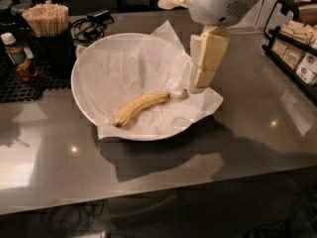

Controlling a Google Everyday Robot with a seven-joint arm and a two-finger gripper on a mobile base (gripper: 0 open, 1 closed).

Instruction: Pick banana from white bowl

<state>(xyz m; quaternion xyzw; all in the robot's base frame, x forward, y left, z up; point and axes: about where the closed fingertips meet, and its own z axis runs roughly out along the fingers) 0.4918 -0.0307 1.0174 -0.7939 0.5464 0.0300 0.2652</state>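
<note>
Grey counter (247,148): banana (141,105) in white bowl (74,88), stem up-right toward gripper (198,87), fingers open, empty.

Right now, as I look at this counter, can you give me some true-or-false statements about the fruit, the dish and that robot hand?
1. The banana lies inside the white bowl. True.
2. The gripper holds the banana up in the air. False: the banana lies flat in the bowl, and the gripper hangs above the bowl's right side, close to the banana's stem end.
3. Crinkled white paper lines the bowl. True.
4. The wooden sticks stand on the same side of the bowl as the gripper. False: they stand in a dark holder on the opposite side, at the picture's upper left.
</note>
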